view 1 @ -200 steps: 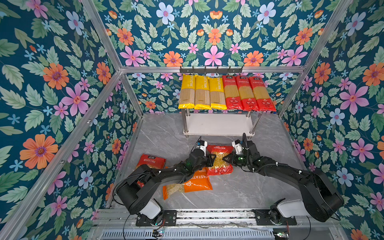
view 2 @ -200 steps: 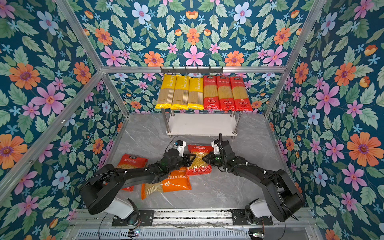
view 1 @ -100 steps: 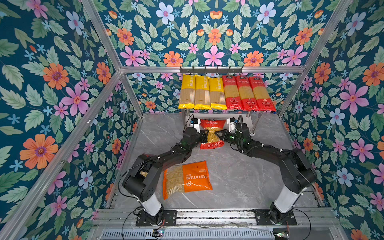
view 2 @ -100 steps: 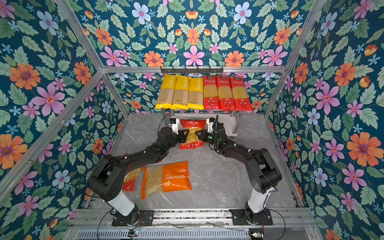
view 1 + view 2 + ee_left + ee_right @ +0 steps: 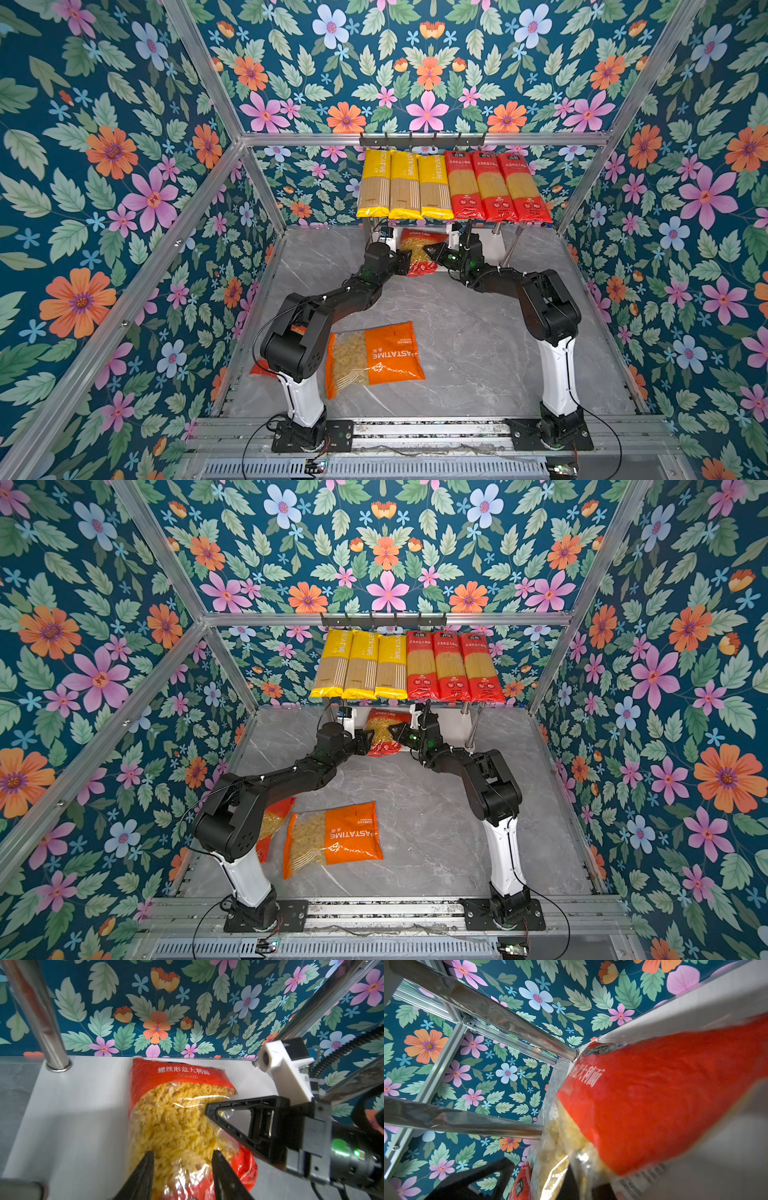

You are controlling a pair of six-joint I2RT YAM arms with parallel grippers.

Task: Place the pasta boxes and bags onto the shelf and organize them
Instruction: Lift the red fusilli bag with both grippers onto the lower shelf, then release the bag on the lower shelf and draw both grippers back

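An orange bag (image 5: 374, 357) and a second red bag (image 5: 272, 820), half hidden behind the left arm, lie on the bench (image 5: 469, 340), not yet shelved. Both arms stretch forward and low, converging at the lower board of the shelf (image 5: 83, 1095). The fusilli bag (image 5: 176, 1109) lies there, its near end seemingly overhanging. The left gripper (image 5: 182, 1153) stands released, jaws apart astride that end. The right gripper (image 5: 433, 252) is clenched on the bag's side. This looks like the set-down: next the right lets go and both back out past the legs. Six long packs (image 5: 453, 187) fill the top board.
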